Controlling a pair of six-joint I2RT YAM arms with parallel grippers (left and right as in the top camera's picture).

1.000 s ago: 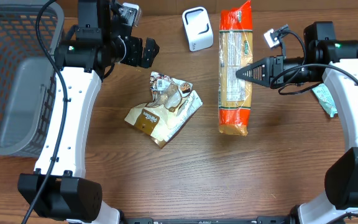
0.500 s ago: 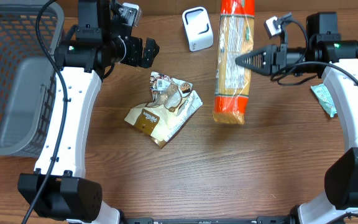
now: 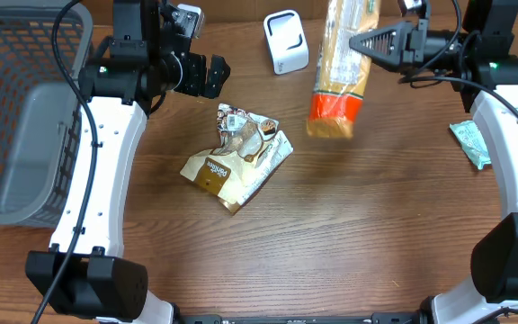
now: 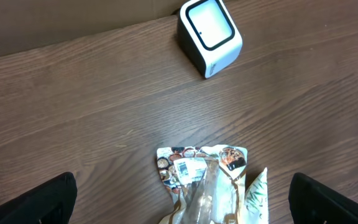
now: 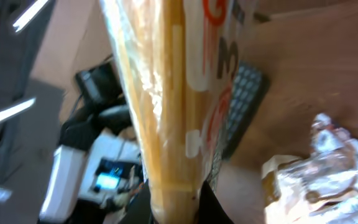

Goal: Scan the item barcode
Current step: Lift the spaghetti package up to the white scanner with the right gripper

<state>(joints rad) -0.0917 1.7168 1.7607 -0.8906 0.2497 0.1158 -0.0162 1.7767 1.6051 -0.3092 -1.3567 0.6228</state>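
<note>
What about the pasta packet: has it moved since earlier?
Yes. The pasta packet, held by the right gripper, has shifted toward the far edge, its near end now closer to the white scanner.

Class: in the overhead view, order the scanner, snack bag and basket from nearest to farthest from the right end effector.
1. Scanner, just left of the right end effector.
2. Snack bag, table centre.
3. Basket, far left.

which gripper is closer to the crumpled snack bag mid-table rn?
Left. The left gripper hangs open just behind the snack bag, toward the far edge. The right gripper is well off to the back right, jaws shut on the pasta pack.
</note>
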